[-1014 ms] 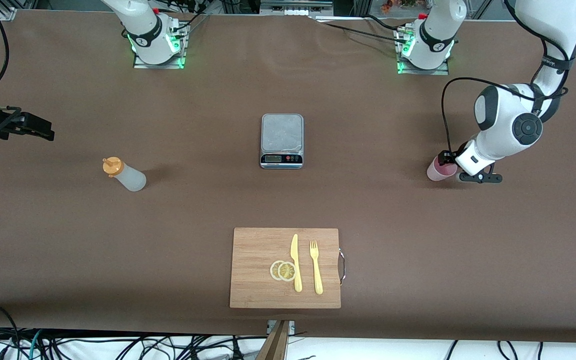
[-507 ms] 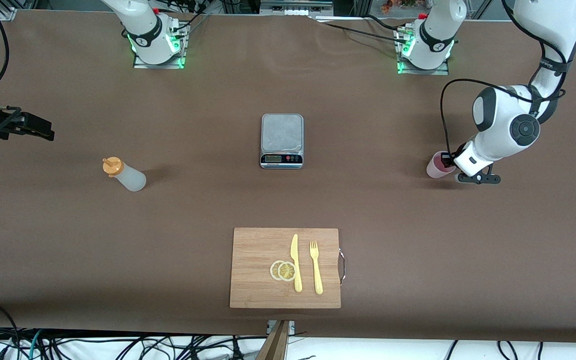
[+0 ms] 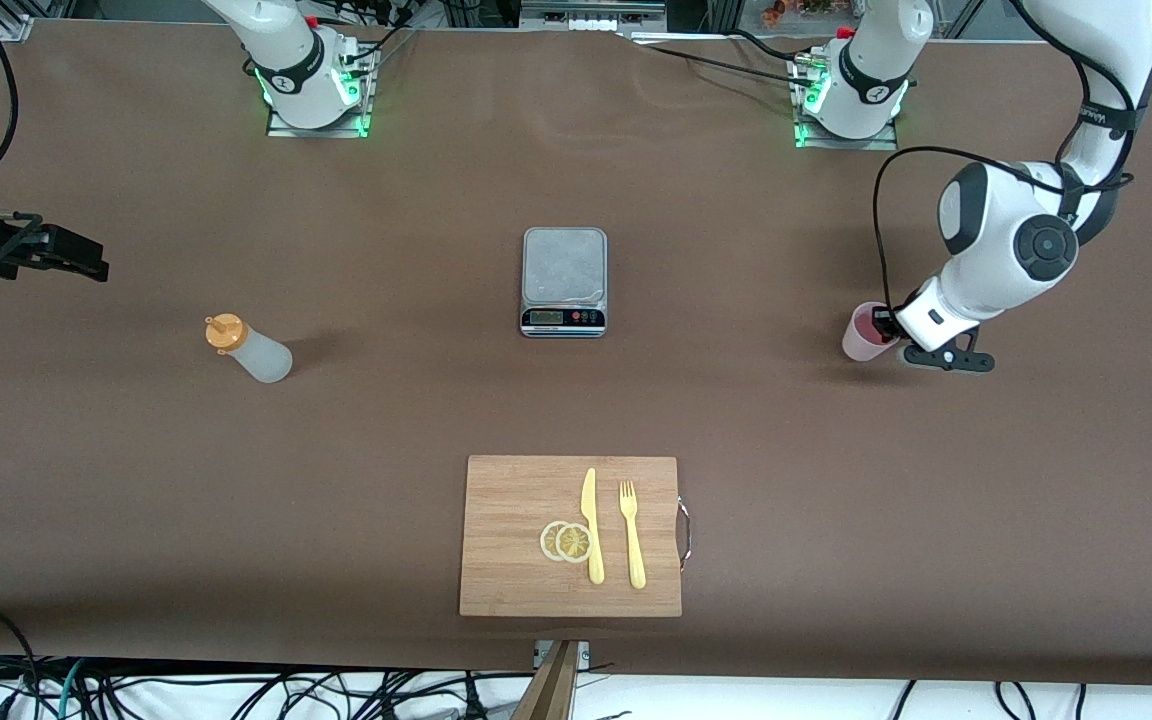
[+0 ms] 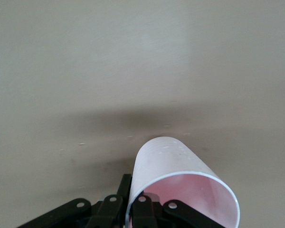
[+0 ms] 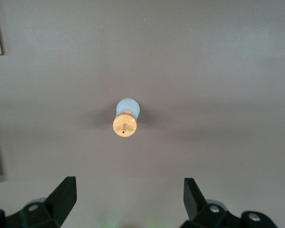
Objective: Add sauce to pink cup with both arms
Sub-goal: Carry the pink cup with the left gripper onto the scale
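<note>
The pink cup (image 3: 861,336) is at the left arm's end of the table, tilted. My left gripper (image 3: 886,326) is shut on its rim, one finger inside and one outside. In the left wrist view the cup (image 4: 168,159) fills the area by the gripper (image 4: 133,192). I cannot tell whether the cup touches the table. The sauce bottle (image 3: 248,350), whitish with an orange cap, stands at the right arm's end. My right gripper (image 3: 81,262) is open and empty, up in the air near the table's end. The right wrist view shows the bottle (image 5: 126,116) from above, beyond the open gripper (image 5: 128,192).
A digital scale (image 3: 563,280) stands mid-table. A wooden cutting board (image 3: 506,500) lies nearer the front camera, with a yellow knife (image 3: 591,525), a fork (image 3: 631,535) and two lemon slices (image 3: 566,541) on it. The arm bases are at the back edge.
My left gripper has moved a little toward the scale, carrying the pink cup with it. The right arm and the sauce bottle have not moved.
</note>
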`<state>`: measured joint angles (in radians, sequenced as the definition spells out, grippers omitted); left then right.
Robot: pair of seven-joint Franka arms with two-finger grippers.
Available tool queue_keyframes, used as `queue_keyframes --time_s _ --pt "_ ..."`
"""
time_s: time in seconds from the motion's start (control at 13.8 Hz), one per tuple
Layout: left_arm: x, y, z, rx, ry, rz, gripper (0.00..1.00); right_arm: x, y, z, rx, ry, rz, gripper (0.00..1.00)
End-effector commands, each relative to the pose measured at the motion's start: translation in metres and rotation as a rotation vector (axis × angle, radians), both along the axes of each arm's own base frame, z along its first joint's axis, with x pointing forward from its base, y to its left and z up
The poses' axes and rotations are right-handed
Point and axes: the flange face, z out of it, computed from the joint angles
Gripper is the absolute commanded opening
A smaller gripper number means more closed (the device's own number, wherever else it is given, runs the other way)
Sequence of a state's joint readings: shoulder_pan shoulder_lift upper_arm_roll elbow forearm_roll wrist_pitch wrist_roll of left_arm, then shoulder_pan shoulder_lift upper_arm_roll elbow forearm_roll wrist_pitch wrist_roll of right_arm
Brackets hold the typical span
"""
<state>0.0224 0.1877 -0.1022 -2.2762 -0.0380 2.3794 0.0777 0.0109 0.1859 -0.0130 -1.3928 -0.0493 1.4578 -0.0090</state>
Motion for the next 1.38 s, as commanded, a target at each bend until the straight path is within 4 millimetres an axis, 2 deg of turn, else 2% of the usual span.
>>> queue_keyframes --time_s 0.0,0.07,0.14,0.22,0.43,0.58,0.72,0.87,1.16,1.3 --pt "0.003 -0.052 0.062 -0.057 0.047 -0.004 0.0 -0.002 -0.003 0.007 -0.007 -0.009 -0.005 1.0" --pt "0.006 -0.058 0.08 -0.065 0.086 -0.009 0.0 -0.002 -0.003 0.007 -0.007 -0.009 -0.006 1.0" --pt "0.009 -0.07 0.089 -0.066 0.097 -0.022 0.0 -0.002 -0.003 0.007 -0.007 -0.009 -0.006 1.0" --pt "0.006 -0.093 0.088 -0.06 0.099 -0.027 0.0 -0.002 -0.003 0.007 -0.007 -0.009 -0.006 1.0" --pt "-0.01 -0.181 0.075 -0.054 0.083 -0.009 0.0 -0.002 -0.004 0.007 -0.009 -0.009 -0.006 1.0" --pt "-0.03 -0.237 0.06 -0.043 0.098 0.031 0.0 -0.002 -0.003 0.007 -0.007 -0.009 -0.006 1.0" --pt "-0.05 -0.298 0.057 -0.058 0.13 0.121 0.0 -0.002 -0.003 0.007 -0.007 -0.009 -0.006 1.0" --pt "-0.06 -0.343 0.052 -0.084 0.171 0.199 0.0 -0.002 -0.003 0.007 -0.007 -0.009 -0.006 1.0" --pt "-0.086 -0.41 0.023 -0.068 0.204 0.269 0.0 -0.002 -0.004 0.007 -0.009 -0.009 -0.007 1.0" --pt "-0.091 -0.424 0.012 -0.071 0.202 0.277 0.0 -0.002 -0.004 0.007 -0.009 -0.009 -0.007 1.0"
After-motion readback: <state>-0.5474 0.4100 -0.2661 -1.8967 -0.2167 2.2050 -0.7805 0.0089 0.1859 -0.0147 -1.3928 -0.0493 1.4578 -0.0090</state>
